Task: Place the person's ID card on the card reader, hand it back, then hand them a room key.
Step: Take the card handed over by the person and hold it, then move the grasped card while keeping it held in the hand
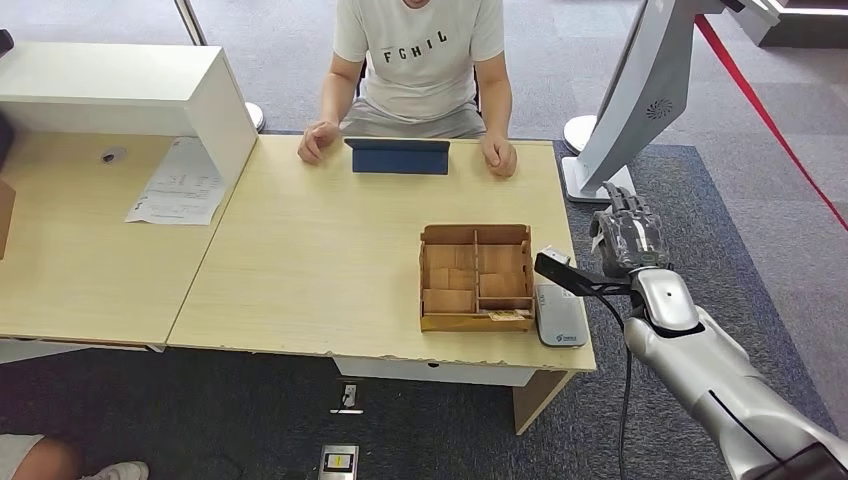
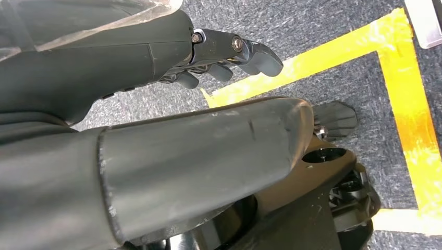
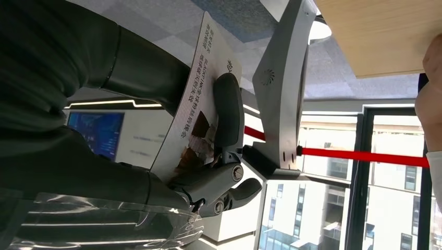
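Right hand pinches the card off the table's right edge; the reader lies just left and nearer, the person far across

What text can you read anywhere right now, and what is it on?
"FGHIL": on the person's shirt.
Card gripped by the right hand: columns of Chinese characters beside a picture, too small to quote with confidence.
Paper sheet on the left table: printed lines, too small to read.
Card reader: small logo, unreadable.
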Action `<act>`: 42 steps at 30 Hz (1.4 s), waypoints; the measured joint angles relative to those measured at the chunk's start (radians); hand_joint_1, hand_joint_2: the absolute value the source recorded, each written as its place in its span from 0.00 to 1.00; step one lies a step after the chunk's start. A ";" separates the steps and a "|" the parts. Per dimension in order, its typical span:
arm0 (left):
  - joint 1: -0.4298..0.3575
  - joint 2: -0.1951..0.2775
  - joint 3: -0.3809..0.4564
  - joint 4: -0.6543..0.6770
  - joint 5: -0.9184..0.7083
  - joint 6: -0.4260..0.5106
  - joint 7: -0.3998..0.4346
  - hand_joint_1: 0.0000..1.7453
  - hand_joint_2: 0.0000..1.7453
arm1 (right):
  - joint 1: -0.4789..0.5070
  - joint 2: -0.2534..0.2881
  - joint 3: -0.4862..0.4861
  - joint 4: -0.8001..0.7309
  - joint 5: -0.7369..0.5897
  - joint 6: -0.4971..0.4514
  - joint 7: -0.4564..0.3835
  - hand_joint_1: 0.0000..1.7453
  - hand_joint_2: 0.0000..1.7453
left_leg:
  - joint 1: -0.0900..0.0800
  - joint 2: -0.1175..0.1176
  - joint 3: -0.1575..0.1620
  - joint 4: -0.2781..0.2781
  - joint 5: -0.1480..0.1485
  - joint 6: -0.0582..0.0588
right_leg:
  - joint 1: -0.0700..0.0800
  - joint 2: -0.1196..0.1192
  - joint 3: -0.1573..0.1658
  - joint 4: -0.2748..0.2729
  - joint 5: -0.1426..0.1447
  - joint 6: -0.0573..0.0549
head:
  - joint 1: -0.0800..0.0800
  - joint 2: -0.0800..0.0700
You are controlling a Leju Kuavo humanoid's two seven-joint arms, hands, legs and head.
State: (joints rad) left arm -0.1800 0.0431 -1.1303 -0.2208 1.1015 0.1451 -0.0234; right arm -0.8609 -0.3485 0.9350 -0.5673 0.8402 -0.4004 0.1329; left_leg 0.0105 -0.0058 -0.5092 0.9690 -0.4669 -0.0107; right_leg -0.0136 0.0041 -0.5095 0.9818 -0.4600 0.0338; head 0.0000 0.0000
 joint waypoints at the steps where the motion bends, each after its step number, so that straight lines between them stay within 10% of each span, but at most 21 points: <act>1: -0.001 0.000 0.000 0.000 0.000 -0.001 -0.001 0.00 0.00 | 0.001 -0.002 0.000 0.000 -0.004 -0.001 -0.001 1.00 1.00 | 0.000 0.000 0.000 0.000 0.000 0.000 | 0.000 0.000 0.000 0.000 0.000 0.000 | 0.000 0.000; 42: -0.013 0.002 0.000 0.000 0.001 0.002 0.004 0.00 0.00 | 0.122 0.021 0.011 0.016 -0.064 0.004 -0.084 1.00 1.00 | 0.000 0.000 -0.001 0.000 0.000 0.000 | 0.000 0.000 0.000 0.000 0.000 0.000 | 0.000 0.000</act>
State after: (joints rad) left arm -0.1930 0.0454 -1.1303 -0.2205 1.1029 0.1471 -0.0194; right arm -0.7387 -0.3279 0.9457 -0.5515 0.7760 -0.3965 0.0493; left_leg 0.0106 -0.0058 -0.5105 0.9690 -0.4669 -0.0107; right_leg -0.0136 0.0041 -0.5099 0.9819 -0.4599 0.0339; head 0.0001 0.0000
